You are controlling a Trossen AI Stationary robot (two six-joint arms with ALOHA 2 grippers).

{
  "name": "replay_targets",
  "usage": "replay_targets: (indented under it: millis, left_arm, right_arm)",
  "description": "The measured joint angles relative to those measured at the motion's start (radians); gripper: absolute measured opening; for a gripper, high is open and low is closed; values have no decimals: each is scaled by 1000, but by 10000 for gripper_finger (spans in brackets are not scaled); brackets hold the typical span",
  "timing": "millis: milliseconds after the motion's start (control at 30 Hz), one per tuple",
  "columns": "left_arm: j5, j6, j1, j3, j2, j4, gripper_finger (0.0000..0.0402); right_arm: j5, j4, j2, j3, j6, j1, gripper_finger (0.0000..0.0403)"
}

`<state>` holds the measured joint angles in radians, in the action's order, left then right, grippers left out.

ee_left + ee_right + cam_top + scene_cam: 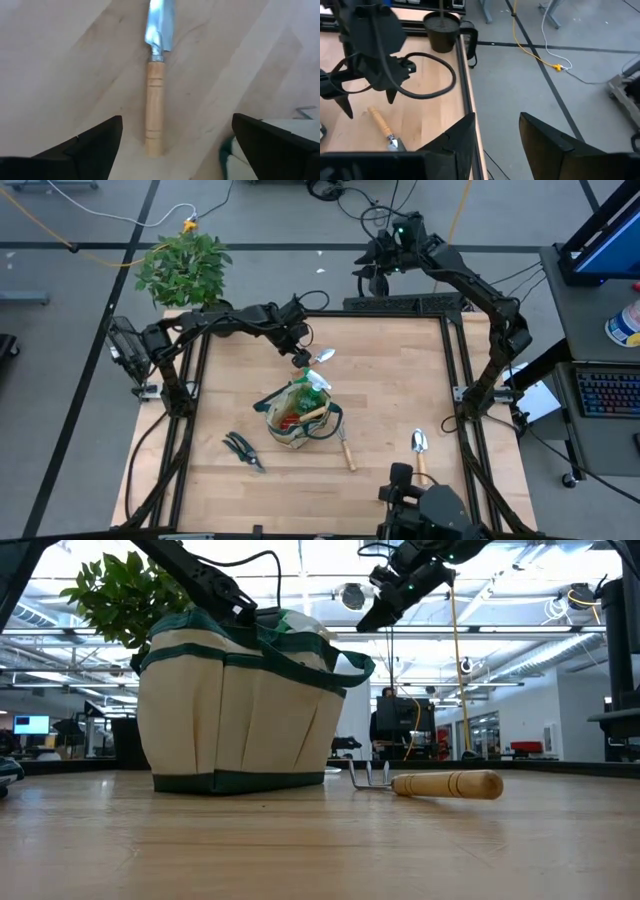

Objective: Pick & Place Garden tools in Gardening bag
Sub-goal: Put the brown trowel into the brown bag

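Wooden-handled trowel (155, 95) lies on the table directly between the left claw's (175, 145) wide-open, empty fingers.

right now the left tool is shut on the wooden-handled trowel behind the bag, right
Not quite. The left tool is open, not shut on anything: in the left wrist view its fingers stand wide apart, with the wooden-handled trowel lying free on the table between them. The trowel does lie behind the bag.
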<state>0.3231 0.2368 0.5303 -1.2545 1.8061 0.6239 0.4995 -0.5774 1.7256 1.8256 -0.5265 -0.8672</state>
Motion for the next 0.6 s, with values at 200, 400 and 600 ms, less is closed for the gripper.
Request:
replay_targets:
  millis: [200,400,600]
  left_arm:
    - [-45,-46,-23,0,0,-14,368]
    - [-97,-82,-41,0,1,-53,360]
    - [-110,-80,-58,0,55,-50,360]
  right_arm:
    - [0,-1,0,0,8,-17,144]
    - [0,-3,0,0,8,-17,144]
    - [0,-9,0,0,9,-17,144]
